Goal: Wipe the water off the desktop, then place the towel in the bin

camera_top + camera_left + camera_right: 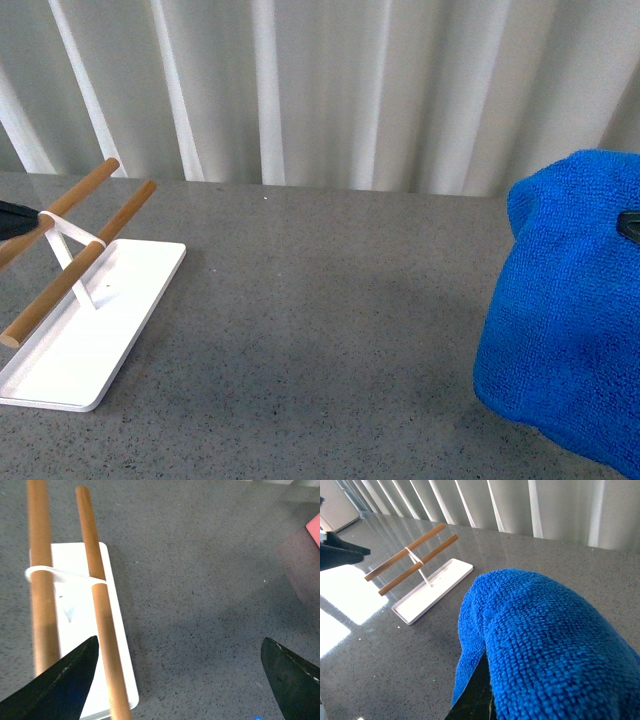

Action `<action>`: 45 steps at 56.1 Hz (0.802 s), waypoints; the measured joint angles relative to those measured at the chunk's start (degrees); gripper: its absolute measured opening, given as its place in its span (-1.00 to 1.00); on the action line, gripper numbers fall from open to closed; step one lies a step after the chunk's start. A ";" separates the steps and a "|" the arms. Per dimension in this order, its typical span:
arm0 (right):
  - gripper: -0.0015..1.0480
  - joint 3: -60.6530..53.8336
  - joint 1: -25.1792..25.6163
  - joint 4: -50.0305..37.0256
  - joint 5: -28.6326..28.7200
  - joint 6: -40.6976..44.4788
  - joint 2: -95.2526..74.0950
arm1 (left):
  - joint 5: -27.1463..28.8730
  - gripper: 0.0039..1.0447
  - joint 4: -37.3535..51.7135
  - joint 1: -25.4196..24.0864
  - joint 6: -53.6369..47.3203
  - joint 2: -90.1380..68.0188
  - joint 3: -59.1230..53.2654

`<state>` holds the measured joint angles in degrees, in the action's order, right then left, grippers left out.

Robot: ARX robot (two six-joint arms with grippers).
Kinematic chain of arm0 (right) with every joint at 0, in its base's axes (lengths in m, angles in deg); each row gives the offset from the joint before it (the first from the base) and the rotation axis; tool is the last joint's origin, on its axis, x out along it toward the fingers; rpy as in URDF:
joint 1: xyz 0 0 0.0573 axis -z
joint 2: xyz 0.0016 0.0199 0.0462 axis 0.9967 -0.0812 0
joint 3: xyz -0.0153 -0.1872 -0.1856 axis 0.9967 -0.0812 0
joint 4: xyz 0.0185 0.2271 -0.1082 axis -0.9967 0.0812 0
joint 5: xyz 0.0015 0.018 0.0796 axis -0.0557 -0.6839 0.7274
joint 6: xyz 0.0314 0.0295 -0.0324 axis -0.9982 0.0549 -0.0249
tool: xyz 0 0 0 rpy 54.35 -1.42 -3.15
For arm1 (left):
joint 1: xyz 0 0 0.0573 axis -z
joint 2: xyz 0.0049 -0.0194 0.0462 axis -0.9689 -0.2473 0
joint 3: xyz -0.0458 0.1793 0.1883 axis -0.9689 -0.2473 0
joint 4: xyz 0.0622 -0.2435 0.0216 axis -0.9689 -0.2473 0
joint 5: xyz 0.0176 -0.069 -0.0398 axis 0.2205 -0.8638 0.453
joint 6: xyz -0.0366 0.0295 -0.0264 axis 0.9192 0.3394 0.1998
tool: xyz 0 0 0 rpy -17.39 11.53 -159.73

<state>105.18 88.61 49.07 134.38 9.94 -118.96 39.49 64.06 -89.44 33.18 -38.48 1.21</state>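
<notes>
Towel: bright blue and bunched into a thick fold at the right edge of the front view, hanging clear of the tabletop.
Right tool: clamped on the towel. The cloth drapes over it, so only one dark finger shows beneath the fold in the right wrist view.
Left tool: jaws wide apart, holding nothing and touching nothing. It hangs above the tabletop, over the near end of the white tray.
Tray: lies flat on the left of the tabletop and carries two wooden rods, which slant across a white stand.
Bin: only a salmon-pink corner shows at the edge of the left wrist view. The rest is cut off.
Hidden: the towel's lower and right parts run out of the front view, and cloth covers the gap between the right tool's jaws.
</notes>
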 joint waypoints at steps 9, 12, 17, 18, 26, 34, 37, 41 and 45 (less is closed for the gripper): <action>-0.92 0.61 1.07 1.16 -0.48 0.96 -0.22 | -9.51 0.88 -10.40 -9.46 -6.62 12.55 -1.77; -0.92 0.87 1.36 1.38 -1.01 1.11 -0.48 | -12.17 0.88 -12.96 -12.24 -8.09 15.15 -1.97; -0.92 1.53 1.57 2.27 -1.95 1.53 -1.05 | -15.54 0.88 -16.98 -17.09 -10.03 18.53 -1.97; -0.92 1.62 1.57 2.38 -2.08 1.57 -1.11 | -15.67 0.87 -16.94 -17.97 -10.03 19.08 -2.14; -0.92 2.19 1.57 3.76 -3.34 2.34 -1.27 | 4.81 0.41 16.98 -17.94 3.28 25.92 -16.50; -0.92 3.17 1.55 5.66 -5.51 3.06 -1.92 | 11.67 -0.05 26.10 -13.20 9.42 33.20 -23.41; -0.92 3.65 1.46 6.40 -6.86 3.28 -2.25 | 13.73 -0.25 25.73 -10.78 10.40 36.04 -25.40; -0.92 4.35 1.22 7.72 -8.74 3.52 -2.60 | 16.15 -0.49 24.57 -8.09 10.82 38.73 -27.41; -0.92 5.27 0.68 9.33 -10.54 4.04 -2.89 | 18.71 -0.74 23.26 -5.70 11.17 41.40 -29.16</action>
<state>110.44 89.28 58.40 123.84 13.98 -121.85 58.20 87.32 -95.14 44.34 2.92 -27.95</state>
